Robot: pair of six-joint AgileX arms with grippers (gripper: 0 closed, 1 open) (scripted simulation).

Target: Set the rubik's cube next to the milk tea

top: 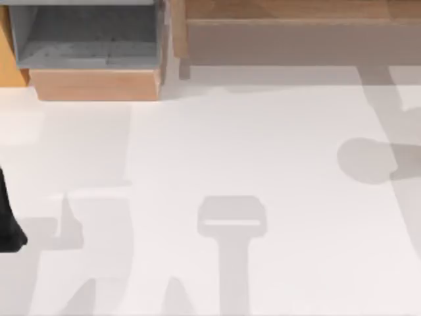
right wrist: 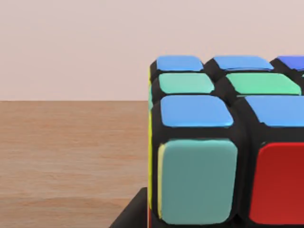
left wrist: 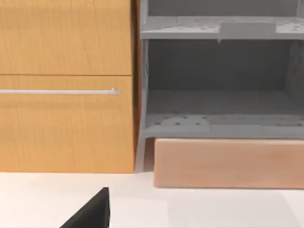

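The rubik's cube (right wrist: pixel 213 142) looms very close in the right wrist view, showing blue, green, teal and red stickers with black grid lines. A black finger (right wrist: pixel 133 216) of my right gripper presses against its lower edge, and the cube appears held off the surface. Behind it lie a wooden surface and a pale wall. The milk tea is out of view. My left arm (top: pixel 9 224) is parked at the table's left edge, and a black part of its gripper (left wrist: pixel 90 211) pokes into the left wrist view.
A grey open shelf (top: pixel 85 39) on a light wooden base (top: pixel 95 84) stands at the back left, beside an orange wooden cabinet (left wrist: pixel 66 85) with a metal handle. A wooden ledge (top: pixel 296 20) runs along the back right. The white table (top: pixel 217 151) carries arm shadows.
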